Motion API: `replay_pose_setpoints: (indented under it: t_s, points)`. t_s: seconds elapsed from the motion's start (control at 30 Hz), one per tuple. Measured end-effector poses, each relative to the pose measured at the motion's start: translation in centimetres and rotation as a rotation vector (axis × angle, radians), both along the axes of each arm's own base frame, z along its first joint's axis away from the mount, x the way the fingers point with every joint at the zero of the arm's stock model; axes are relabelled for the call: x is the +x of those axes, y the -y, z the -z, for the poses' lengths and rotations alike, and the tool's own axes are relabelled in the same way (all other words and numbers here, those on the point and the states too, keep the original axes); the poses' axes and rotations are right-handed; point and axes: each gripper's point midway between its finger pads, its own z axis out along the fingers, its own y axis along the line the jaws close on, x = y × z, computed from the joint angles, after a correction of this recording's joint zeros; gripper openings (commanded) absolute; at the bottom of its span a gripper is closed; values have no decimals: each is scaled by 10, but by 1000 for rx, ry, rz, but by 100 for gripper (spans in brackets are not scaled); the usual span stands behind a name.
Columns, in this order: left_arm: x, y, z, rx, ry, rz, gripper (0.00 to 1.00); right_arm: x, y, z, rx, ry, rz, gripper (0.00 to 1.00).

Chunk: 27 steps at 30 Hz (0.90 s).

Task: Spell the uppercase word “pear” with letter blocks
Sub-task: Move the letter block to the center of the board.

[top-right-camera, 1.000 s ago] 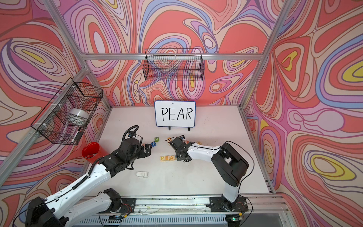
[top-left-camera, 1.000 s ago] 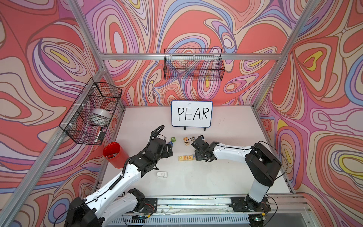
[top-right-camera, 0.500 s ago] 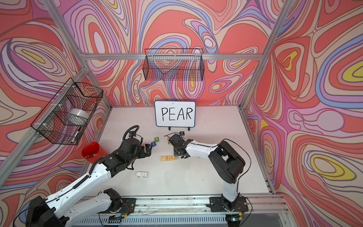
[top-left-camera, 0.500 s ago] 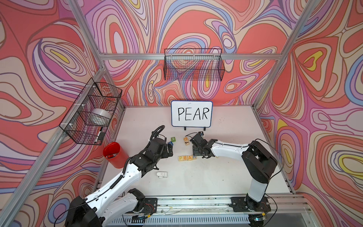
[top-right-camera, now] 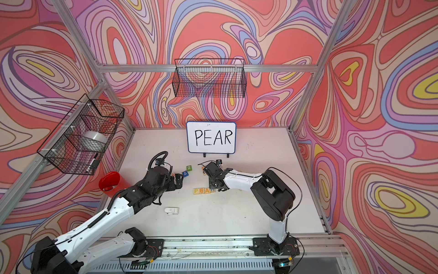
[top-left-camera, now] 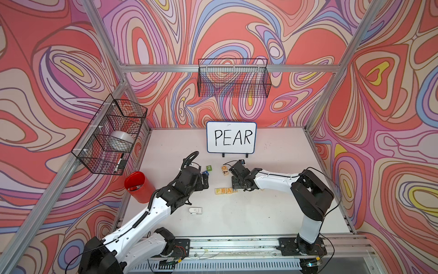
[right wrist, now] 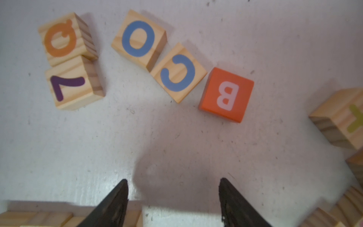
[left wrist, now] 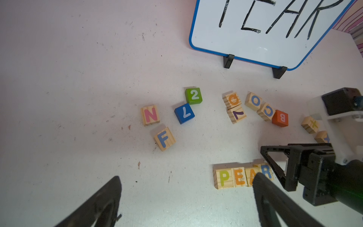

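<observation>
The front half of the surface is bare, but for a small white thing. Its right side is wide open too. A red cup stands by the left edge. The whiteboard blocks the back edge. Loose blocks lie between it and the PEAR row, with a gap in the middle. The right gripper crowds the row's R end.

Swirled red, pink and lilac walls surround a scuffed white worktop; a wire basket hangs upper centre.
</observation>
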Motion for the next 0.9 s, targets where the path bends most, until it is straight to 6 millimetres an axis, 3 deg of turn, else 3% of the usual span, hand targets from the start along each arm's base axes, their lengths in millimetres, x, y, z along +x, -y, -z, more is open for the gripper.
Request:
replay_pose_setpoints:
  t_s: [0.7,0.9]
  points:
    - [1,-8,-6,27,31,-26,100,-7,-5,1,-12,-3,-24,74]
    - [2,-10,-7,43,37,-24,100,-1,2,-16,-22,60,1,80]
